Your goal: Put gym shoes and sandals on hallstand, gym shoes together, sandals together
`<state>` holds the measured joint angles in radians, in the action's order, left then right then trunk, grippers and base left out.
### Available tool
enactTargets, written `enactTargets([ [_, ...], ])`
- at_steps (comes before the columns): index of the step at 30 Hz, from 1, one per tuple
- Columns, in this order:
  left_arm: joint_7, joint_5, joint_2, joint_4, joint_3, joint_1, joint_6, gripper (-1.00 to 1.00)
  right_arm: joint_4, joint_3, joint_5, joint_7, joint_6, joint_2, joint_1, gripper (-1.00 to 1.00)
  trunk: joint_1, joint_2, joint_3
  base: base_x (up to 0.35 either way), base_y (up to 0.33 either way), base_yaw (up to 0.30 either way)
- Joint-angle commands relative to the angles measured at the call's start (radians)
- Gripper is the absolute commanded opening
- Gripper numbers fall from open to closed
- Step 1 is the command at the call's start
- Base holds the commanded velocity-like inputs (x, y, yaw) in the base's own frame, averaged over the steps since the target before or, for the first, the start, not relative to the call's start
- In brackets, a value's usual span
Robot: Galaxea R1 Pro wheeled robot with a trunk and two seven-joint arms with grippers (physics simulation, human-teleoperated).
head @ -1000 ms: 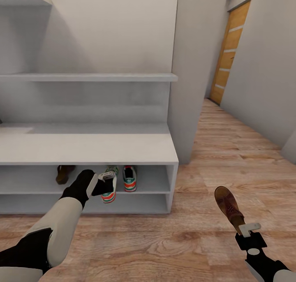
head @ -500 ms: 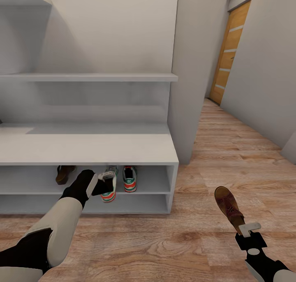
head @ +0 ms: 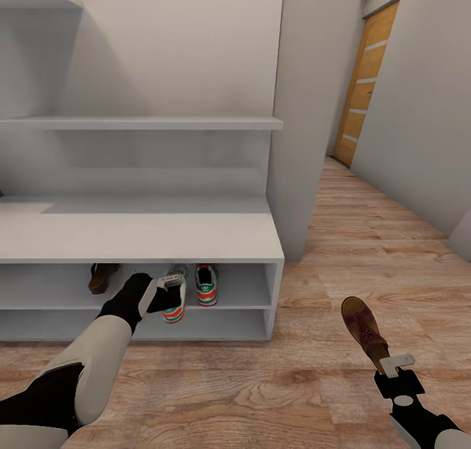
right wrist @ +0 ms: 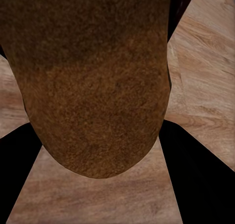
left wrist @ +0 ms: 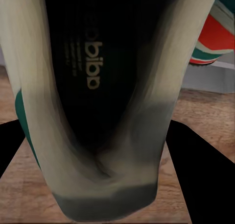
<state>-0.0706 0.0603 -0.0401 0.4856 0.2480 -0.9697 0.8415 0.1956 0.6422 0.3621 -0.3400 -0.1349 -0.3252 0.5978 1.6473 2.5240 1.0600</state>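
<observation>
Gripping a gym shoe [head: 174, 300] at the hallstand [head: 196, 236] shelf beside its mate [head: 207, 284], the left end effector [head: 171, 283] risks clipping the worktop edge, while the right end effector [head: 397, 365] clamps a sandal [head: 364, 328] over the corridor floor [head: 275, 383].

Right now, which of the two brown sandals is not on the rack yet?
The sandal held in the right gripper, out over the wood floor. The other sandal already sits in the hallstand's upper compartment, left of the sneakers.
</observation>
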Motion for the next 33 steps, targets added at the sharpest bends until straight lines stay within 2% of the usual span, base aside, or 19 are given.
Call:
enactTargets([
  [1, -0.006, 0.007, -0.001, -0.004, 0.008, -0.001, 0.004, -1.00, 0.001, 0.008, 0.011, -0.004, -0.003, -0.001, 0.000, -1.00, 0.000, 0.000, 0.001, 0.000, 0.000, 0.000],
  [29, -0.005, 0.007, 0.000, -0.013, 0.007, -0.001, 0.002, -1.00, 0.001, 0.008, 0.010, -0.004, -0.003, 0.000, 0.000, -1.00, 0.000, 0.000, 0.001, 0.040, 0.000, 0.000],
  [33, -0.005, 0.007, 0.002, -0.037, 0.007, -0.001, -0.056, -1.00, 0.001, 0.008, 0.011, -0.002, -0.003, 0.000, 0.000, -1.00, 0.000, 0.000, 0.001, 0.010, 0.000, 0.000],
])
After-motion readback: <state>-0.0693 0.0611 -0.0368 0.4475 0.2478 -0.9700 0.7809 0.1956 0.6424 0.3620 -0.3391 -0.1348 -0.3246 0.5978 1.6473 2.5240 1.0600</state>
